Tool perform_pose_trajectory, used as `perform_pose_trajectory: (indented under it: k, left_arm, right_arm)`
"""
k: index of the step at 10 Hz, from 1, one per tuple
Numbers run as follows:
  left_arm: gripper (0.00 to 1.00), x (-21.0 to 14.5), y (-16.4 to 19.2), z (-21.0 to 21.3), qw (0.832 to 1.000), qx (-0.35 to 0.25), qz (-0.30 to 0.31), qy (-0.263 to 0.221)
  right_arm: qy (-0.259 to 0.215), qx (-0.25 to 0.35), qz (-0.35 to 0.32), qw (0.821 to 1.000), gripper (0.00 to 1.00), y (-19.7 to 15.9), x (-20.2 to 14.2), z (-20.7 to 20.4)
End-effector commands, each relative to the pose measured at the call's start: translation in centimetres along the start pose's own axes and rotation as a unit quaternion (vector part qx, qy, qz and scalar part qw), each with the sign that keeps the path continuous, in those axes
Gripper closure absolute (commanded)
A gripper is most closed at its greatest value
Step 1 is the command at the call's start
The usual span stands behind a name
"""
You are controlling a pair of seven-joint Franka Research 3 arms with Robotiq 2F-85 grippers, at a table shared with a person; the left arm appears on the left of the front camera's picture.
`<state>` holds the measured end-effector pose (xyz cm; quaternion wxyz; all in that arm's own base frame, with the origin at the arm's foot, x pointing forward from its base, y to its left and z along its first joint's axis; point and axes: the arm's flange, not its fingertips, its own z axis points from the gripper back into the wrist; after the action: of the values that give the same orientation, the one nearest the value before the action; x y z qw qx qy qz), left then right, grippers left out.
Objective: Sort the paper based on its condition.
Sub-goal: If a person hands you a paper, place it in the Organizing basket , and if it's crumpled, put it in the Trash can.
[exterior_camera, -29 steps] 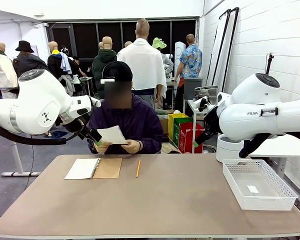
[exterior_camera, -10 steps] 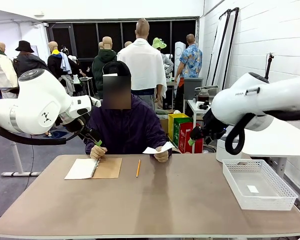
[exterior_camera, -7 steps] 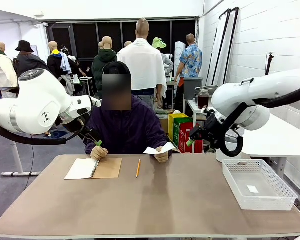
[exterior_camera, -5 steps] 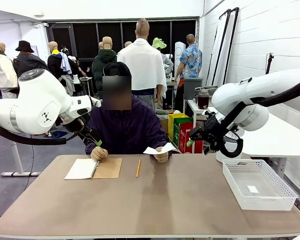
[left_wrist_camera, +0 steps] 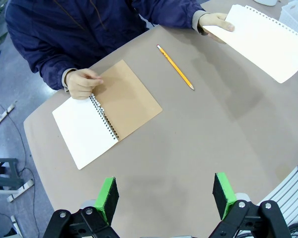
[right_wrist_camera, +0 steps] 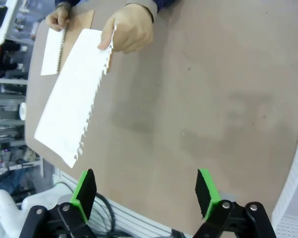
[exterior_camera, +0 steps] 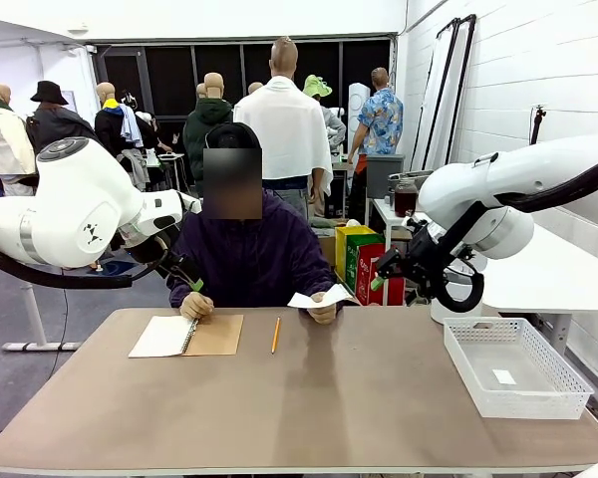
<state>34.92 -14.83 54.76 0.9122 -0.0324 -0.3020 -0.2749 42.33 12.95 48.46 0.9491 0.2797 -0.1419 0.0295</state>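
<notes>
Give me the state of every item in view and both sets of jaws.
Loose white torn-edged paper sheet: flat, held off the table by person's hand.
Brown-covered spiral notebook: open, lying flat.
Yellow pencil: lying loose.
White plastic mesh basket: upright, small white slip inside.
Left gripper: jaws open, empty.
Right gripper: jaws open, empty.

Notebook (exterior_camera: 186,336), pencil (exterior_camera: 276,335), white basket (exterior_camera: 538,405)

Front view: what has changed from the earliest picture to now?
The person lowered the loose white paper sheet from both hands at chest height; one hand now holds it out over the table's far edge, the other hand rests on the brown-covered spiral notebook. The right arm swung in, its open right gripper nearing the sheet. Left arm, yellow pencil and white mesh basket stayed put.
</notes>
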Motion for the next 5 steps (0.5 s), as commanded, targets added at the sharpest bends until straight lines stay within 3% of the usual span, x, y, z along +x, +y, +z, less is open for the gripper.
perform_pose_trajectory:
  k: [1, 3, 5]
  left_arm:
    - [0.0, 0.1, 0.0, 0.0, 1.0, -0.001, -0.001, 0.0]
    - [0.0, 0.1, 0.0, 0.0, 1.0, -0.001, -0.001, 0.0]
    - [0.0, 0.1, 0.0, 0.0, 1.0, -0.001, -0.001, 0.0]
  right_arm:
    - [0.005, 0.066, -0.07, 0.995, 0.0, -0.4, 2.1, -0.9]
    - [0.022, 0.122, -0.124, 0.985, 0.0, -0.9, 4.0, -2.4]
    - [0.054, 0.14, -0.15, 0.977, 0.0, -1.2, 5.0, -4.3]
